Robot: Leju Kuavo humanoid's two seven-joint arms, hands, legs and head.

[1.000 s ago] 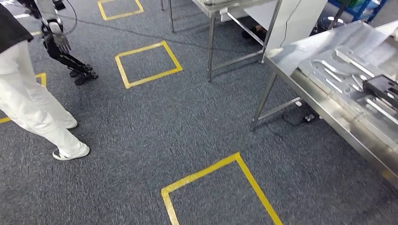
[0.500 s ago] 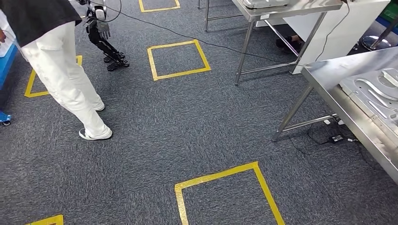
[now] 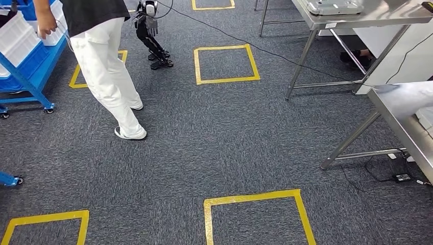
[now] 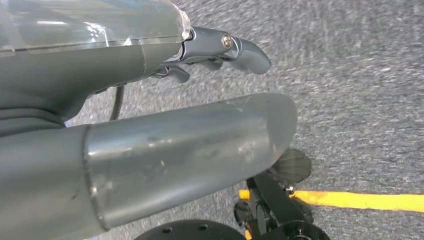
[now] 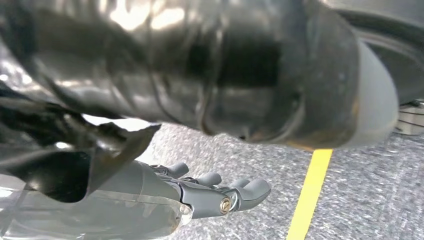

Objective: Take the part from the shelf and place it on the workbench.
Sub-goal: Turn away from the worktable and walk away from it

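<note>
Head view: I steer toward the blue shelf [image 3: 25,61] (a person [image 3: 104,66] stands beside it), each robot hand [image 4: 220,50] empty, fingers apart; go wide, slowly.

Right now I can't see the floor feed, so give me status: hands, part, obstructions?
Left hand and right hand hang empty, fingers loosely curled. No part picked. Person by the blue rack ahead-left; workbench at right.

The floor is grey carpet [image 3: 204,148] with yellow tape squares [image 3: 226,64]; steel tables [image 3: 357,15] stand at the right.
</note>
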